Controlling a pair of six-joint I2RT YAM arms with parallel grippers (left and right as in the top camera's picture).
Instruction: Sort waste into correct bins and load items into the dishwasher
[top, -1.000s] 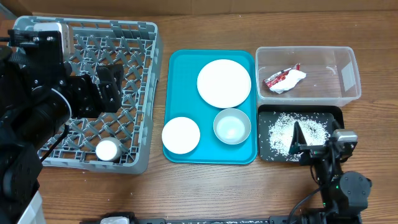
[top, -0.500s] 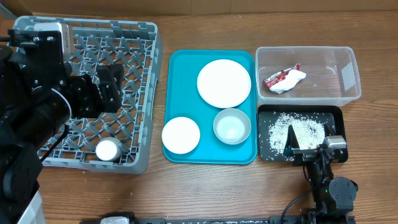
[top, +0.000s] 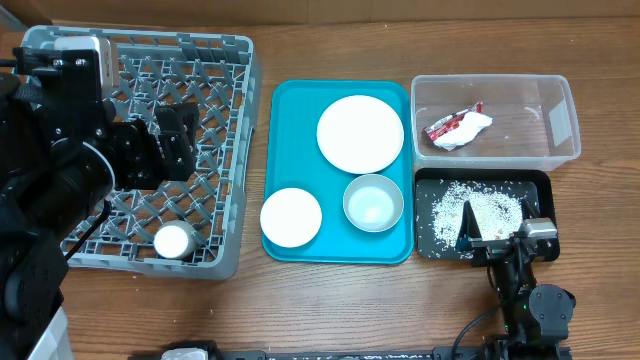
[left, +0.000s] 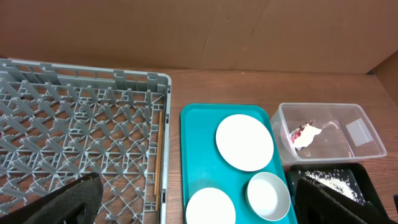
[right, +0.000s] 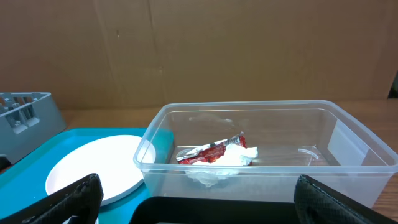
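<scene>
One grey dish rack (top: 215, 120) at left; one white cup (top: 175, 241) in its near corner, possibly upside down. Left gripper (left: 196, 186) over rack, fingers spread wide, empty. Teal tray (top: 300, 130): two plates (top: 360, 133), one pinkish-white, and one grey-green bowl (top: 373, 202), with gaps between. One clear tub (top: 520, 120) holds wrapper (top: 457, 128). One black tray (top: 535, 195) holds rice heap (top: 485, 208). Right gripper (right: 196, 183) at its near edge, spread wide, empty, hiding some rice.

a flat teal serving tray (top: 295, 130) lies mid-table on a brown wooden table (top: 330, 310). a plain brown cardboard wall (right: 217, 50) stands behind the table.
</scene>
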